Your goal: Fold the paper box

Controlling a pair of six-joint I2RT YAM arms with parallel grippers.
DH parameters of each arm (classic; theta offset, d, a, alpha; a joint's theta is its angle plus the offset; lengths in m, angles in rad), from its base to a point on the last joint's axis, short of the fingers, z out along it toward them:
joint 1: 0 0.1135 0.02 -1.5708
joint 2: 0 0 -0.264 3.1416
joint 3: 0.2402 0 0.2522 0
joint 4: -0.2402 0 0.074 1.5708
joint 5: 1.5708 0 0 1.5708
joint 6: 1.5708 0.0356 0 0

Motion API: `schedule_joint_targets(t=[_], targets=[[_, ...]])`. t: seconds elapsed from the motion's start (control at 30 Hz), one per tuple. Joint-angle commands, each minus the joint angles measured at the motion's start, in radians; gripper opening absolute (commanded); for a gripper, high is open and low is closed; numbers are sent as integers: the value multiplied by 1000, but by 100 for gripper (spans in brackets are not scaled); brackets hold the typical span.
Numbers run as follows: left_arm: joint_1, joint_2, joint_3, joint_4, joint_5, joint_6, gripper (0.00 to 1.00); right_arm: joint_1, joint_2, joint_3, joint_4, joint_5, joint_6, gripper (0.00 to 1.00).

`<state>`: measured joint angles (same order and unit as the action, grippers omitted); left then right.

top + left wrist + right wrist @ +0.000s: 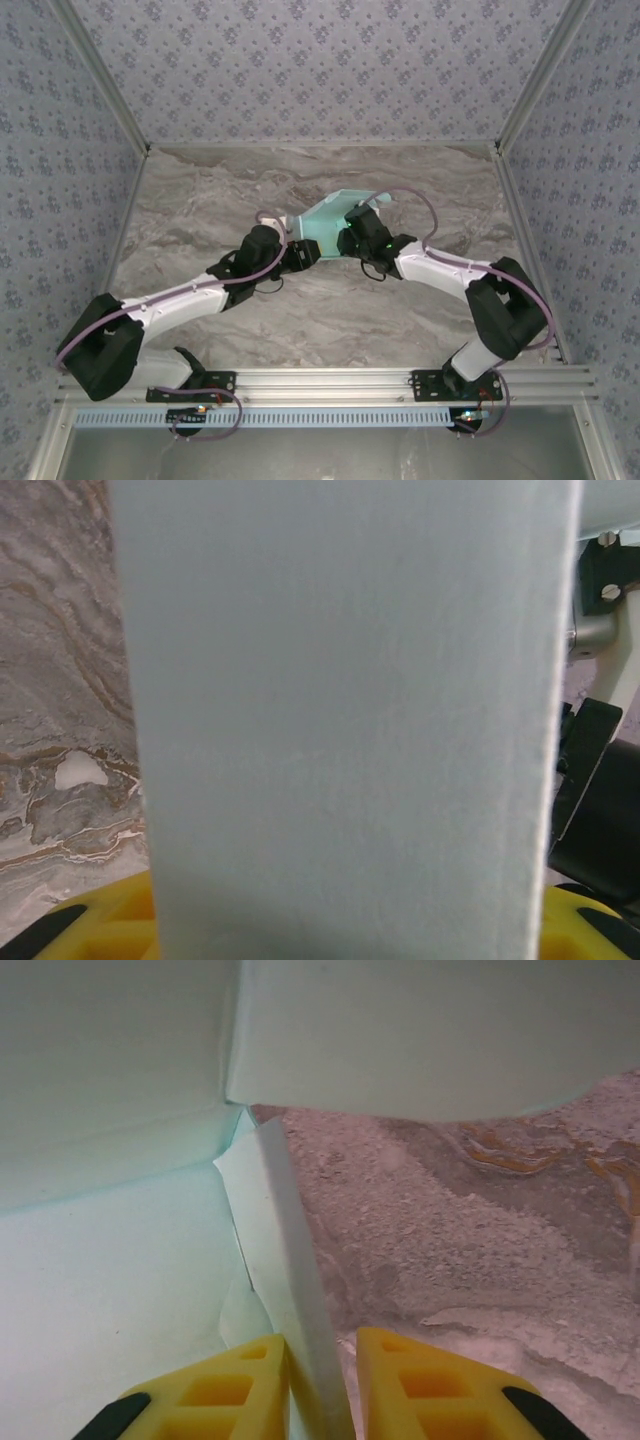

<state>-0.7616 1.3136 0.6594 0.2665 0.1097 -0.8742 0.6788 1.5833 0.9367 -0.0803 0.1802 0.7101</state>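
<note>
The paper box sits half-formed at the middle of the desk between both arms; the right fingers straddle a thin flap, likely to crease it upright; the left fingers flank a broad panel, perhaps bracing it, grip impossible to tell.

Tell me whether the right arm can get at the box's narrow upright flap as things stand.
Probably yes: the right gripper straddles that flap of the paper box, one yellow finger on each side, nothing in between. Whether it is clamped, I cannot tell.
</note>
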Motion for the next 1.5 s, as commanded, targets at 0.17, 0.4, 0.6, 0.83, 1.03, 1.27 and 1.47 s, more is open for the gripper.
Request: schedule_joint_targets(t=[0.17,0.4,0.6,0.83,1.03,1.27,1.47], targets=[[-35,5,97,52,80,-6,42,26,66,84,-223,399,30,23],[-42,30,115,71,98,-18,42,-24,62,35,-161,354,-30,29],[-47,51,118,60,87,21,42,-63,-9,-22,-56,138,-123,42],[-45,93,114,41,47,59,42,-122,-242,-130,12,-118,-169,53],[-6,109,113,43,76,43,43,-222,-500,-308,54,-324,-187,60],[91,196,73,148,292,-52,44,-373,-659,-379,-58,-460,-238,60],[108,300,35,218,397,-96,45,-505,-597,-358,-24,-605,-270,59]])
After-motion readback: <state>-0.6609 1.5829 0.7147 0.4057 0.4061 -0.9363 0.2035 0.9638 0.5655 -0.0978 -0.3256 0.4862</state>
